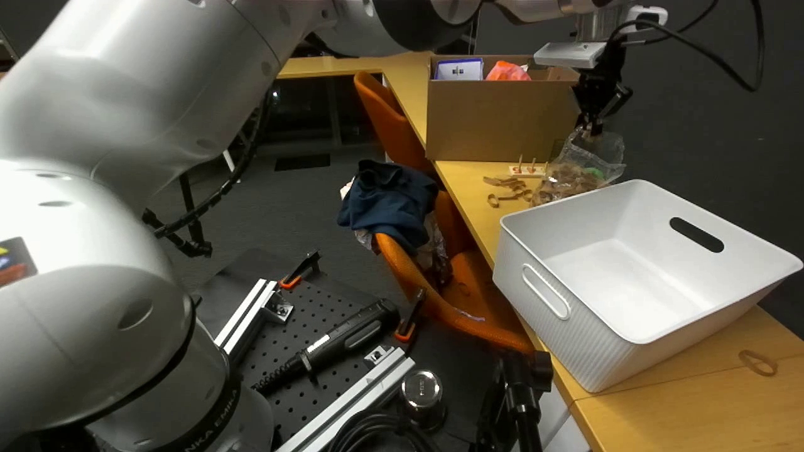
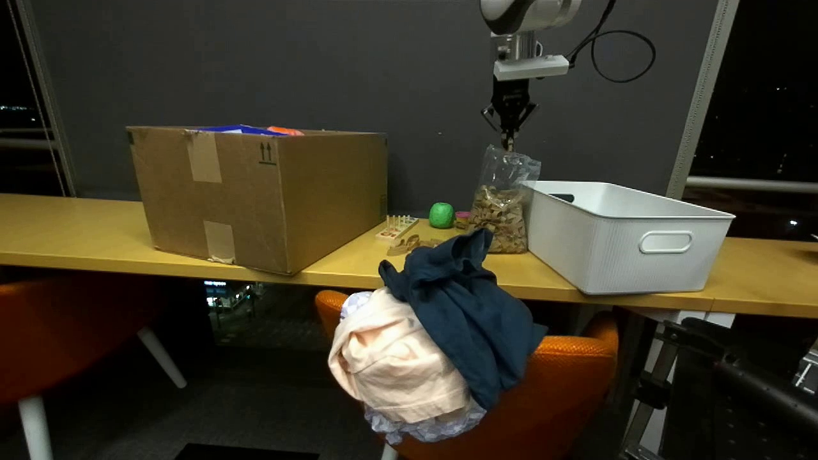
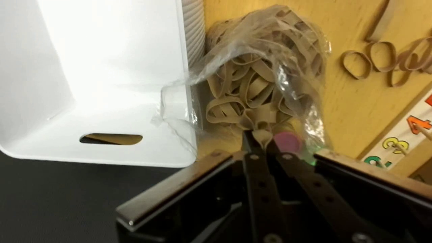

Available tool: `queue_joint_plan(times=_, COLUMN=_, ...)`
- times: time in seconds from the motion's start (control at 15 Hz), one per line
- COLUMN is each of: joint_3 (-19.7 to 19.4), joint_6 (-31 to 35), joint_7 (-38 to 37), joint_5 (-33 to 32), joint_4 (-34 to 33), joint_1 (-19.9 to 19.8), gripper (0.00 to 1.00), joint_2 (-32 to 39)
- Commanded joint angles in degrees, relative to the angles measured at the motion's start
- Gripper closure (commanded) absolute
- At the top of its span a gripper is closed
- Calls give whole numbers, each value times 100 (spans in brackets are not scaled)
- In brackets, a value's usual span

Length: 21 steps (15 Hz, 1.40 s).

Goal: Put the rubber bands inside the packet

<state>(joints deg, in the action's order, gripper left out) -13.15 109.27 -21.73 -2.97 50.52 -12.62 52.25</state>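
The packet, a clear crinkly plastic bag (image 2: pixel 511 171), stands upright on the table with its mouth open at the top. Many tan rubber bands fill its lower part (image 2: pixel 498 217). My gripper (image 2: pixel 508 142) is shut and points down at the packet's mouth. In the wrist view the fingertips (image 3: pixel 261 145) pinch a tan rubber band (image 3: pixel 262 136), with more loops just beyond the tips. The packet also shows in the wrist view (image 3: pixel 233 50), with the bands inside below my fingers. Loose rubber bands (image 3: pixel 383 55) lie on the table beside the packet.
A large white tub (image 1: pixel 578 326) stands against the packet's side. A big cardboard box (image 2: pixel 332 191) stands farther along the table. A numbered peg board (image 2: pixel 397 227) and a green ball (image 2: pixel 441 215) lie near the packet. A single rubber band (image 1: pixel 757 363) lies beside the tub.
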Motion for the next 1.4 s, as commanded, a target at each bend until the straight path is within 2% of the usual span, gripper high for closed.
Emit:
queue_joint_plan(times=0.0, joint_3=-92, joint_6=609, joint_7=-233, joint_5=-47, joint_4=851, joint_1=59, gripper=99, joint_2=-254)
queue_joint_plan(times=0.07, joint_3=-84, joint_6=761, joint_7=-257, joint_5=-31, joint_4=1035, joint_1=78, gripper=99, joint_2=-317)
queue_joint_plan(times=0.13, joint_3=-95, joint_6=909, joint_7=-290, joint_5=-49, joint_4=1231, joint_1=109, gripper=75, joint_2=-417)
queue_joint_plan(times=0.27, joint_3=-118, joint_6=1190, joint_7=-347, joint_5=-84, joint_4=1600, joint_1=174, gripper=65, joint_2=-635)
queue_joint_plan(times=0.53, joint_3=-224, joint_6=1483, joint_7=-390, joint_5=-221, joint_4=2281, joint_1=332, gripper=36, joint_2=-1304)
queue_joint_plan(times=0.8, joint_3=-291, joint_6=1429, joint_7=-376, joint_5=-541, joint_4=2428, joint_1=559, gripper=6, joint_2=-1904)
queue_joint_plan(times=0.93, joint_3=-160, joint_6=1414, joint_7=-340, joint_5=-558, joint_4=2294, joint_1=675, gripper=0, joint_2=-1982)
queue_joint_plan(times=1.33, joint_3=431, joint_6=1503, joint_7=-140, joint_5=-195, joint_4=1839, joint_1=933, gripper=0, joint_2=-1475)
